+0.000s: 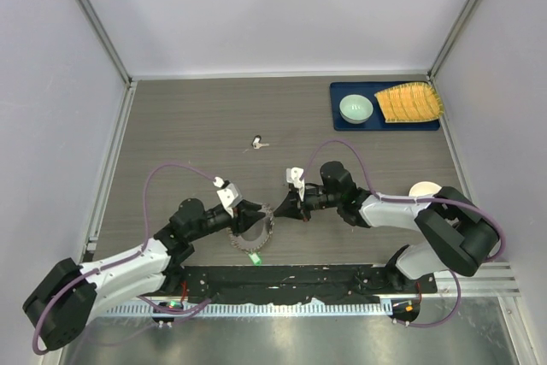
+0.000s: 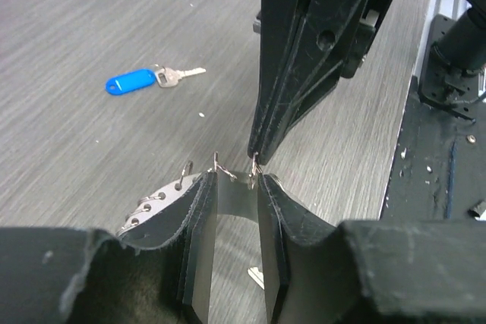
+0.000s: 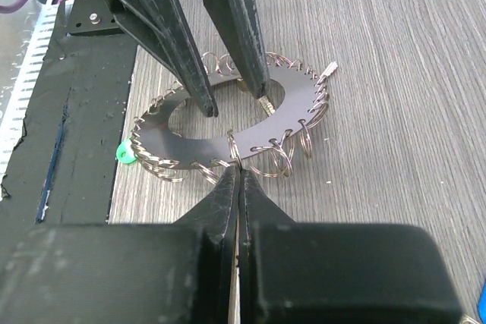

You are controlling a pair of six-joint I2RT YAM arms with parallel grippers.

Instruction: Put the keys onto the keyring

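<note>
At the counter's [image 1: 359,160] near edge, your right tool [image 3: 237,166] pinches the keyring [image 3: 178,142]; your left tool [image 3: 237,109] straddles it, parted.

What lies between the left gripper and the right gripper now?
The keyring lies between them. The right wrist view shows it: the shut right gripper pinches its near rim, and the open left gripper straddles its far side.

The keyring [image 3: 190,142] is held above the table [image 1: 171,126], one key [image 3: 125,153] just before it, another key [image 2: 156,79] well behind.
</note>
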